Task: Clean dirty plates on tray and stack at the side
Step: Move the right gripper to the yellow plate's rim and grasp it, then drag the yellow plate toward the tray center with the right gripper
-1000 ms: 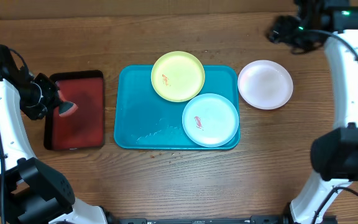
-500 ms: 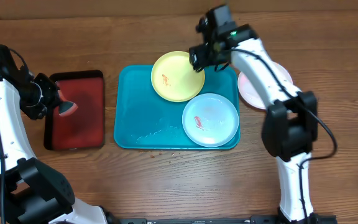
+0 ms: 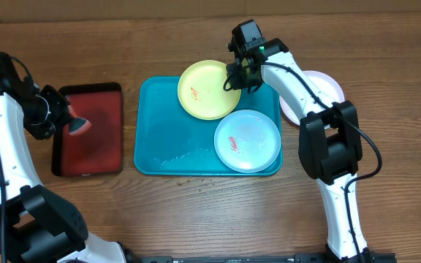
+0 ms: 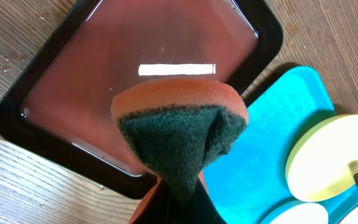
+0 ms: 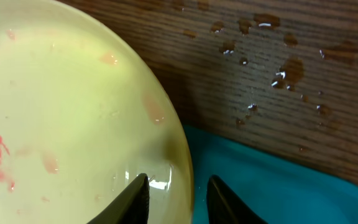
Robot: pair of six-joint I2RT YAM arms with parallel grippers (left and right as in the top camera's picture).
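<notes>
My left gripper (image 4: 173, 200): clamped on orange-and-green foam sponge (image 4: 179, 124), over red black-rimmed tray (image 4: 166, 43).
My right gripper (image 5: 178, 196): narrow, astride rim of yellow-green round plastic plate (image 5: 73, 112); whether it grips, I cannot tell.

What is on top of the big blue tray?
Two dirty plates: a yellow-green plate and a pale mint plate, each with a red smear. The tray beneath them is plainly visible.

overhead: straight down from high, whole table (image 3: 196, 212) | left wrist: near, downward over red tray (image 4: 104, 50) and left end of teal tray (image 4: 272, 137) | right wrist: very near, far-right rim of yellow-green plate (image 5: 61, 112) | shared: that plate; all views
</notes>
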